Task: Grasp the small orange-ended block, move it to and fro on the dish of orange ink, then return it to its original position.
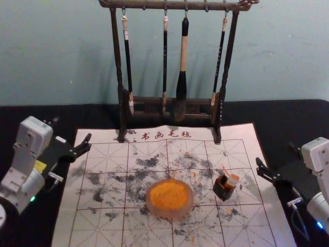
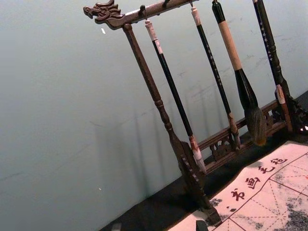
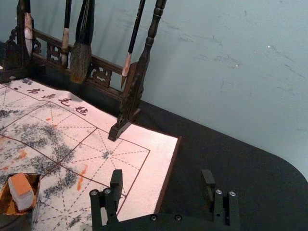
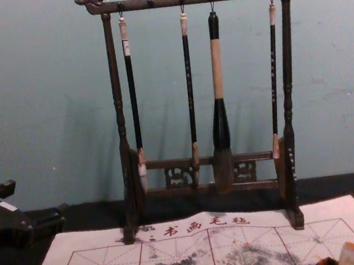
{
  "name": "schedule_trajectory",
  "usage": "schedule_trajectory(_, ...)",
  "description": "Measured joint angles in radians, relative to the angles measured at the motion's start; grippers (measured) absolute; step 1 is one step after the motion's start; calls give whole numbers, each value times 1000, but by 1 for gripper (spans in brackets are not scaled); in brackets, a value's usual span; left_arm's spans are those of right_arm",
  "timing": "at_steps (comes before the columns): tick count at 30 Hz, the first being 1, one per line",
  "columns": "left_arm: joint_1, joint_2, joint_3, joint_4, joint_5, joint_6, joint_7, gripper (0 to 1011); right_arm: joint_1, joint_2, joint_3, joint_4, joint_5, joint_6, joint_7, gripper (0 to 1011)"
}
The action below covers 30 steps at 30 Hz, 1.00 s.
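The small orange-ended block [image 1: 233, 179] leans in a small dark box [image 1: 223, 190], right of the dish of orange ink [image 1: 169, 195]. In the right wrist view the block [image 3: 22, 193] shows its orange end up inside the box [image 3: 6, 204]; the chest view has the block [image 4: 351, 254] at the lower right. My right gripper [image 1: 275, 153] is open over the mat's right edge, apart from the block; its spread fingers frame nothing in its wrist view [image 3: 161, 174]. My left gripper [image 1: 73, 128], open and empty, stays off at the left, its tips [image 2: 159, 226] low in its wrist view.
A white gridded mat [image 1: 103, 224] with black and orange smudges lies on a black table [image 1: 303, 116]. At the back stands a dark wooden rack [image 1: 116, 51] with several hanging brushes, the thick one [image 1: 181, 82] among them. Behind is a pale wall.
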Motion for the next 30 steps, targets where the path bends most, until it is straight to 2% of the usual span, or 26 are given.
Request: schedule_trajectory(30,0,0,0,0,0,0,0,1001,0,0,0,0,0,0,0,1000)
